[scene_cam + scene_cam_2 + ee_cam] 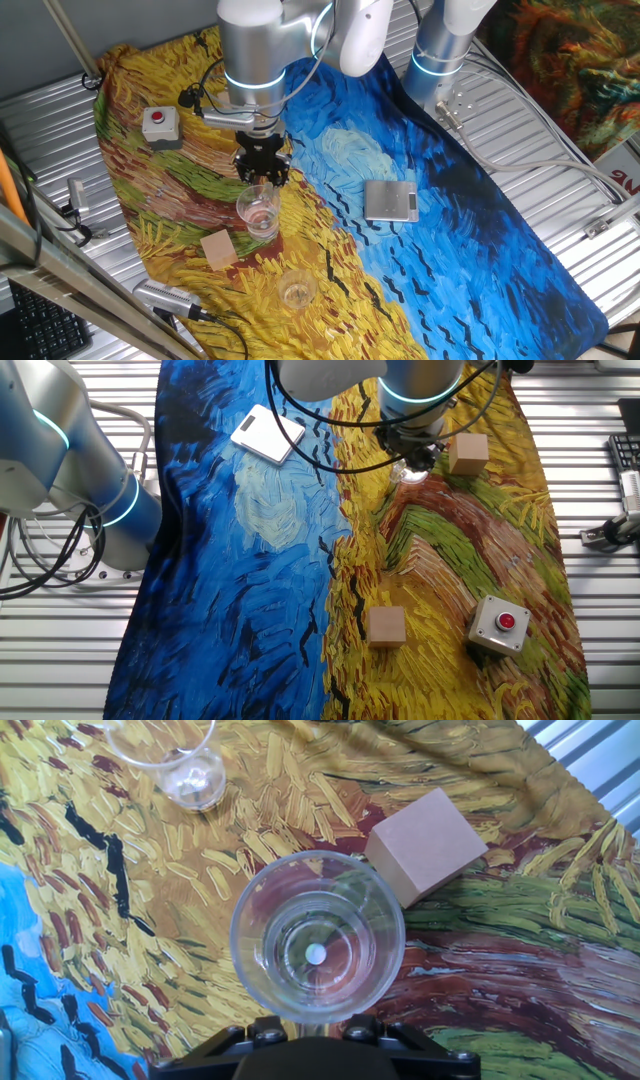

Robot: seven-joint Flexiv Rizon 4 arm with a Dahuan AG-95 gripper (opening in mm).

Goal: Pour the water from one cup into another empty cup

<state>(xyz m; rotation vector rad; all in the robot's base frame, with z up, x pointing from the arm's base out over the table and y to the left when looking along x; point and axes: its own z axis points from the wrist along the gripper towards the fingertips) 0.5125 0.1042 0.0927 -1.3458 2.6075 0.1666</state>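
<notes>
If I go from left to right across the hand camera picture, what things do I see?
Shorter clear cup → taller clear tumbler → tan wooden block. All three stand on the painted cloth.

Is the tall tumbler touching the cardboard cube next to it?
Apart. The hand view looks straight down on the tall tumbler and the cardboard cube: painted cloth shows between the tumbler's base and the cube.
</notes>
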